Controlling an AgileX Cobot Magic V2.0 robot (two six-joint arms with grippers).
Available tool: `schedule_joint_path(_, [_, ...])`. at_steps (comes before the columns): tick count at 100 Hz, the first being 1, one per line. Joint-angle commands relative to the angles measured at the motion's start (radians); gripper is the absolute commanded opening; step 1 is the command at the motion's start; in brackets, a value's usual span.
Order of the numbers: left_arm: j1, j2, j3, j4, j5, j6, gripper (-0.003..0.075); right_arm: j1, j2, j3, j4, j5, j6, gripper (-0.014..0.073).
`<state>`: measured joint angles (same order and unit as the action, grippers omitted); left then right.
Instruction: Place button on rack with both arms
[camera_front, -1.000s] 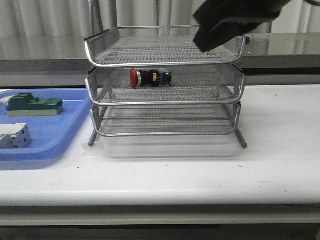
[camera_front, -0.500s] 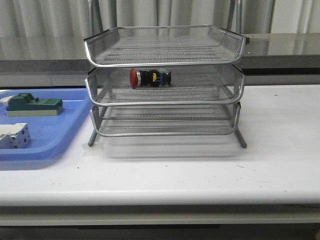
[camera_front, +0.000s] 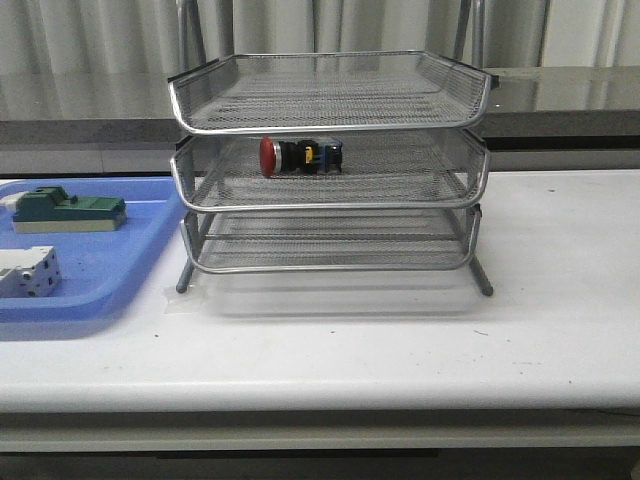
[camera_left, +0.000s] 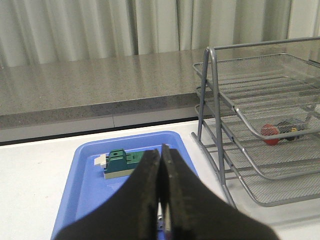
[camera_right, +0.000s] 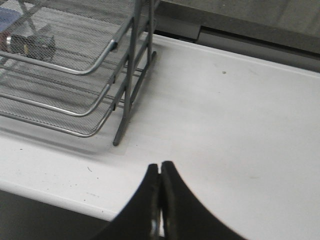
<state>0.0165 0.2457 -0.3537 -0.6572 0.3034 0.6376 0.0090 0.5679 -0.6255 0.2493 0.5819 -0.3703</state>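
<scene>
Arm gone overhead, button (camera_front: 300, 156) on rack (camera_front: 330, 205)

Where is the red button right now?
In the front view, the button lies on its side in the rack's middle tier, towards the left, right of the blue tray.

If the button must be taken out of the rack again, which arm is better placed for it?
Probably the right: the button lies in the rack's middle tier, and the shut right gripper hangs beside the rack, while the left gripper is over the blue tray.
</scene>
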Motion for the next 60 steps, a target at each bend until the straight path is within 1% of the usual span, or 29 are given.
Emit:
schedule_joint_path(1, [0.001, 0.010, -0.028, -0.023, -0.071, -0.007, -0.0020, -0.038, -0.083, 0.036, -0.001, -0.090, 0.010, -0.0057])
schedule_joint_path(12, [0.001, 0.010, -0.028, -0.023, -0.071, -0.007, -0.0020, -0.089, -0.201, 0.099, -0.001, -0.097, 0.020, -0.0057])
schedule_joint_path(26, [0.001, 0.010, -0.028, -0.023, -0.071, -0.007, -0.0020, -0.113, -0.307, 0.151, -0.002, -0.096, 0.020, -0.0057])
schedule_joint_path(37, [0.001, 0.010, -0.028, -0.023, -0.071, -0.007, -0.0020, -0.113, -0.337, 0.159, -0.001, -0.088, 0.020, -0.0057])
schedule_joint_path(60, [0.001, 0.010, -0.028, -0.023, -0.071, -0.007, -0.0020, -0.113, -0.337, 0.159, -0.001, -0.088, 0.020, -0.0057])
